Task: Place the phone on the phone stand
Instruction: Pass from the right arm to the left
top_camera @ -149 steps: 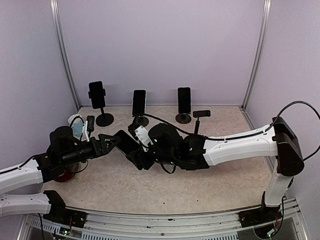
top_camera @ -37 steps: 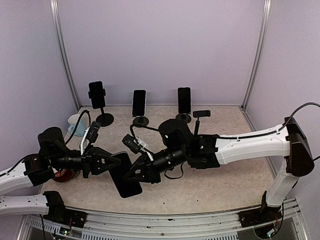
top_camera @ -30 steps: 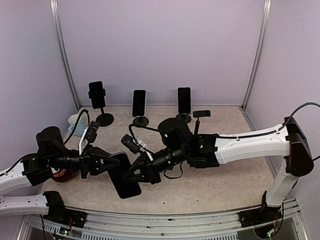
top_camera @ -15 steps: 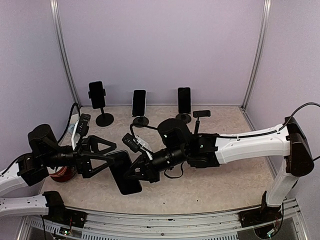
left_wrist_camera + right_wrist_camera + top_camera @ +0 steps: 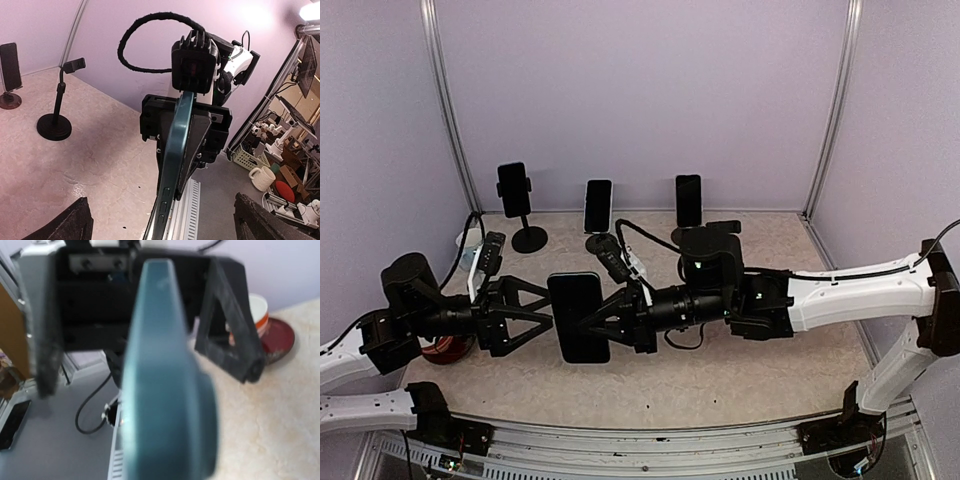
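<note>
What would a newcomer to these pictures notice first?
A dark phone is held in the air over the middle of the table by the right gripper, shut on it, while the left gripper stands open just beside it. At the back, three other phones sit on stands, and one empty stand is to their right.

Lilac walls (image 5: 640,90), beige speckled tabletop (image 5: 750,370), metal posts (image 5: 448,110)

phone (image 5: 160,380) blurred in right wrist view, lower end cut by frame. left fingers (image 5: 65,225) cropped at left wrist view's near corners. red saucer (image 5: 442,350) mostly hidden under left arm. empty stand (image 5: 723,227) base hidden behind right arm.
</note>
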Controlling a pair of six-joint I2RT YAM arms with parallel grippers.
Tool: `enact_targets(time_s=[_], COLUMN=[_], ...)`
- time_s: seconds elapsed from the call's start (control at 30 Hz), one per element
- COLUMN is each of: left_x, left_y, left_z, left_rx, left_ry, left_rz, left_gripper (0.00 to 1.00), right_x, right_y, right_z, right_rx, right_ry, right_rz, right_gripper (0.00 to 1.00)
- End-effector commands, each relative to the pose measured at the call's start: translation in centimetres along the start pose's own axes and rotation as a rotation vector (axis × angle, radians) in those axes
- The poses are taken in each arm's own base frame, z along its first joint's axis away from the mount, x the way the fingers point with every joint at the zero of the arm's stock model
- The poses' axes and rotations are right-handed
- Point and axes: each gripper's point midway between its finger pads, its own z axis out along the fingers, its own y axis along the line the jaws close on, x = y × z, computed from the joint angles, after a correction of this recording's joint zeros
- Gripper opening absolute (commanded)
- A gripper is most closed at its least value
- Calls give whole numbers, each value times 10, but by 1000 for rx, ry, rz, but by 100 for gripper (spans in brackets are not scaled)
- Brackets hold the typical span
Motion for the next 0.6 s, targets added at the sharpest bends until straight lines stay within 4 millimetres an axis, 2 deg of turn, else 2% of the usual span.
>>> enact_targets(time_s=[0.0,0.4,0.5,0.57], left_x=[3,22,24,23], left_y=[-4,-6,-7,-8], left_z=[5,18,20,21], left_rx=[44,75,80,86], left_ry=[-6,29,29,30], left_rz=[-5,-30,-29,-28], left_gripper=[94,80,70,60], right_x=[-48,-63,-60,-57], right_y=[17,17,14,12], right_z=[-17,-9,-3,0], right_rx=[-47,-90,-94,-92], right_ry=[-219,-324,-311,-308], right_rz=[-69,-56,-42,-40], right_gripper=[0,0,0,0])
